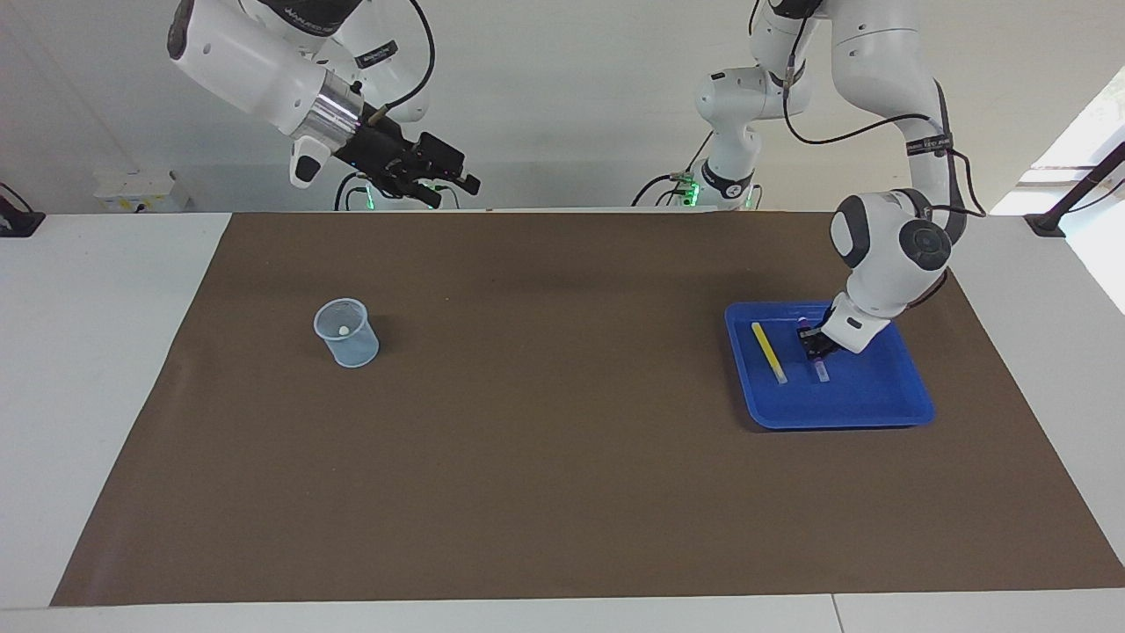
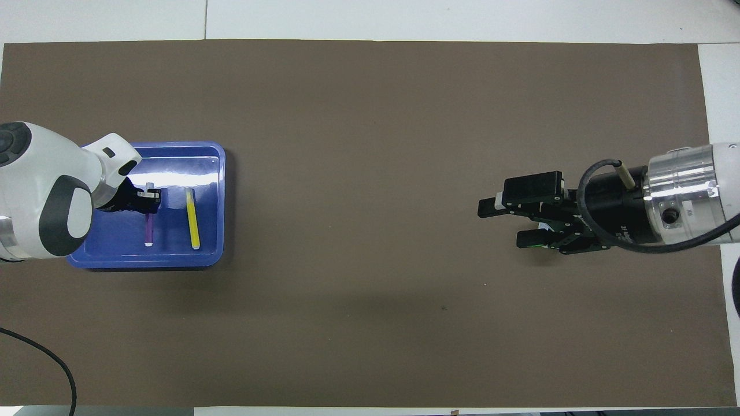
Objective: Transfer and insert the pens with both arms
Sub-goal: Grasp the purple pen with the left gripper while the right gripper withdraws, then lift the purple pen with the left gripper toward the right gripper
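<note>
Facing view: two pens in one tray [image 1: 879, 400]. Left end effector [image 1: 814, 347] grips the purple pen [image 1: 818, 363]; yellow pen [image 1: 769, 352] beside. Right end effector [image 1: 457, 180] spread, holding nothing.

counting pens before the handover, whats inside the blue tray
Two pens show in the blue tray: a yellow pen lying flat and a purple pen with the left gripper shut on it. The left arm covers part of the tray, so anything there is hidden.

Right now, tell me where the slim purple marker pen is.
The slim purple marker pen lies in the blue plastic tray at the left arm's end of the table, beside the yellow marker pen, with the left pincer shut on it.
</note>
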Robot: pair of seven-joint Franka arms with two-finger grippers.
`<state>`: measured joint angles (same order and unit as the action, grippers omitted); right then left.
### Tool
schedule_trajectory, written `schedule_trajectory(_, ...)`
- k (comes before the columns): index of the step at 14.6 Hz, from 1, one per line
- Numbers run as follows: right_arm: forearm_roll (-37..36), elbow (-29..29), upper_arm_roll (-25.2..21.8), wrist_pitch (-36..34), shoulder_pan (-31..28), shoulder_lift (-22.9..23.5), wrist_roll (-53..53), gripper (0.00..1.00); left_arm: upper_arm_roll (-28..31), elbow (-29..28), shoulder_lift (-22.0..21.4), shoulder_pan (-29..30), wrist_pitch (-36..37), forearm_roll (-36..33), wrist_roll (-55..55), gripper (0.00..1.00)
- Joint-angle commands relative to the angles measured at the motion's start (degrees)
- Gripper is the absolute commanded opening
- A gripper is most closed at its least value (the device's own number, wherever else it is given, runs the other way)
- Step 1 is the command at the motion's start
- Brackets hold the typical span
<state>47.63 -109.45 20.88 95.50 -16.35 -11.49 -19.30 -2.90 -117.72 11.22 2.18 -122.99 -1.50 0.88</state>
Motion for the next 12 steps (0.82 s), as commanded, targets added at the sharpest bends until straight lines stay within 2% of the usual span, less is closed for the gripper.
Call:
schedule_trajectory(1,1.5,-1.29,0.22,0.83,-0.52,-1.16,-0.39,1.0,0.35,5.55,0.03,-0.86,7.56,0.71,2.71,0.0)
schedule_trajectory(4,1.5,-1.29,0.22,1.1,-0.52,-1.25,-0.39,1.0,0.26,10.48,-0.84,-2.45,16.0,1.67,6.92,0.0)
schedule_trajectory(6,1.5,-1.29,0.22,1.71,-0.61,-1.16,-0.39,1.0,0.26,11.89,-2.77,-2.62,18.31,9.89,13.24,0.0)
schedule_trajectory(8,1.59,-1.29,0.22,2.15,-0.52,-1.08,-0.39,1.0,0.26,13.21,-4.35,-5.07,20.59,13.79,23.06,0.0)
schedule_trajectory(10,1.68,-1.29,0.22,2.41,-0.52,-1.08,-0.39,1.0,0.08,13.22,-7.68,-7.62,24.62,17.21,35.18,0.0)
schedule_trajectory(12,1.68,-1.29,0.22,3.38,-0.52,-1.08,-0.48,1.0,0.08,12.78,-11.03,-10.43,24.82,22.83,48.27,0.0)
